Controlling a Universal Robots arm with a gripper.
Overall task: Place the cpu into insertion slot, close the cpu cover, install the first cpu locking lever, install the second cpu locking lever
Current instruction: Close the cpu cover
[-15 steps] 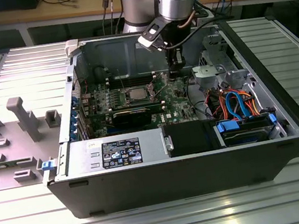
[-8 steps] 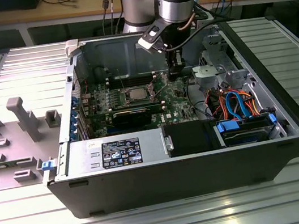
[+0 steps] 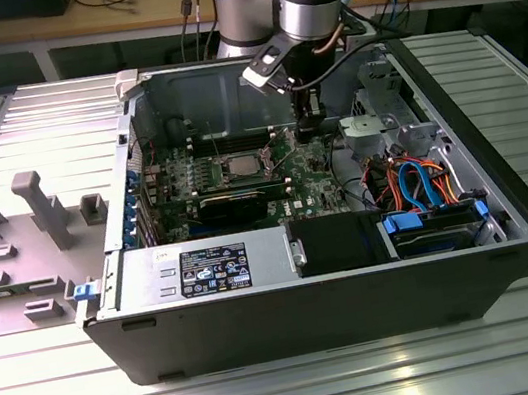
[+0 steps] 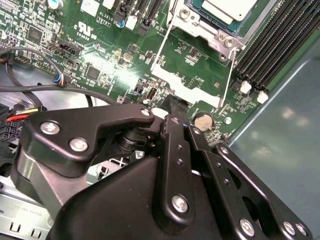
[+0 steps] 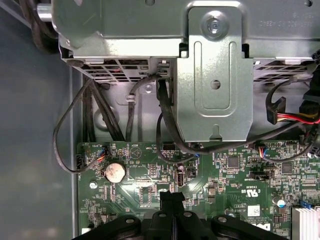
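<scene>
Hovering low over the green motherboard, the black linkage-arm gripper sits inside the open black computer case, which lies on a ribbed grey metal table.

Jaws: in both wrist views they are brought together at the tip, with nothing seen between them. The tip is just above bare board, near the round silver coin cell.

Cpu: the small flat square cpu with its silver-grey metal top lies in the socket near the middle of the board, to the exterior view's left of the gripper and apart from it. The long black expansion card lies just in front of the socket.

Cover: in the second wrist view the thin silvery metal cpu cover is open, not pressed down over the cpu.

Levers: two thin bright strips run from the socket corners toward the gripper, but they are the sides of the open cpu cover, not the levers. Whether either lever is hooked is unclear.
</scene>
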